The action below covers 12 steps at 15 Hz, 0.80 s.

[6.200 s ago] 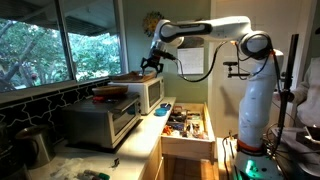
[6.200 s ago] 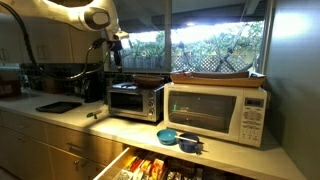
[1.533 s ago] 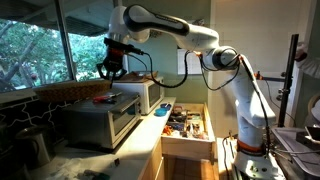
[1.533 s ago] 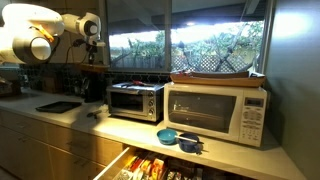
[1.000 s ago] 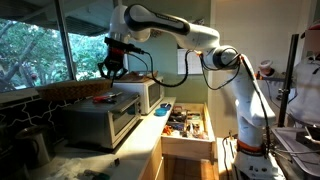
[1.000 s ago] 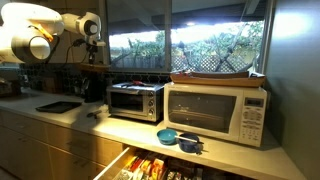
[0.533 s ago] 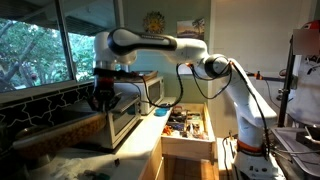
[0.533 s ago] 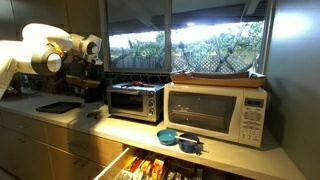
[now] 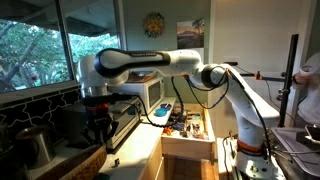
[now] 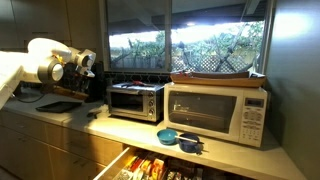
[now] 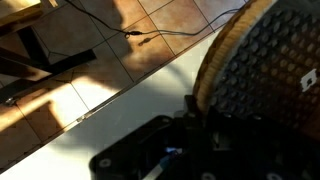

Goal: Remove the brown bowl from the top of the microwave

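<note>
Wrist view only: gripper (image 11: 203,128) clamped on brown bowl (image 11: 268,75) rim above white counter (image 11: 170,25); an exterior view alone shows microwave (image 10: 215,112).

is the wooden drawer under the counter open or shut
Open: in both exterior views the wooden drawer is pulled out below the counter, its cluttered contents visible from above.

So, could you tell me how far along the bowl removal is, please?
Done: the brown bowl is off the microwave and held clear of it. In hand: the end effector grips the bowl's rim over the white counter. Left, probably: lower it onto the counter and let go; it does not touch the counter yet.
</note>
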### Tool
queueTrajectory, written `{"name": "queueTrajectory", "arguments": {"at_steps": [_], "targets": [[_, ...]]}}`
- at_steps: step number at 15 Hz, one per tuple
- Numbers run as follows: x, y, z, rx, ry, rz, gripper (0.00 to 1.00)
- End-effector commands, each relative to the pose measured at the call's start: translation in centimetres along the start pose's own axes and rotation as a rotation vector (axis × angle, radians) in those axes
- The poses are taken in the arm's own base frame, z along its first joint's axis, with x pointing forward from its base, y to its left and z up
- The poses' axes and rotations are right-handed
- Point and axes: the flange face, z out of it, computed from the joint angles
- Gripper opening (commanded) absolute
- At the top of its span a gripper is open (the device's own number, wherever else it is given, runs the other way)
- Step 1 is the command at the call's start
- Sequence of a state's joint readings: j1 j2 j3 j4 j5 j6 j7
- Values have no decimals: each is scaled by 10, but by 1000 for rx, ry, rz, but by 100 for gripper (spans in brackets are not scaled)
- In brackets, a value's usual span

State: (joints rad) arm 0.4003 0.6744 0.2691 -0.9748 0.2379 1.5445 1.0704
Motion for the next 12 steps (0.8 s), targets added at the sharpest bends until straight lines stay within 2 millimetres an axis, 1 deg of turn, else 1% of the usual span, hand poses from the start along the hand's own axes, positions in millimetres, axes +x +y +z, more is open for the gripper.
{"name": "queueTrajectory", "arguments": {"at_steps": [1, 5, 6, 9, 12], "targets": [[-2, -2, -2, 2, 5, -4, 7], [-1, -1, -5, 8, 12, -1, 7], [-1, -1, -6, 8, 13, -1, 2], [0, -13, 9, -2, 83, 8, 2], [8, -19, 26, -15, 175, 11, 2]]}}
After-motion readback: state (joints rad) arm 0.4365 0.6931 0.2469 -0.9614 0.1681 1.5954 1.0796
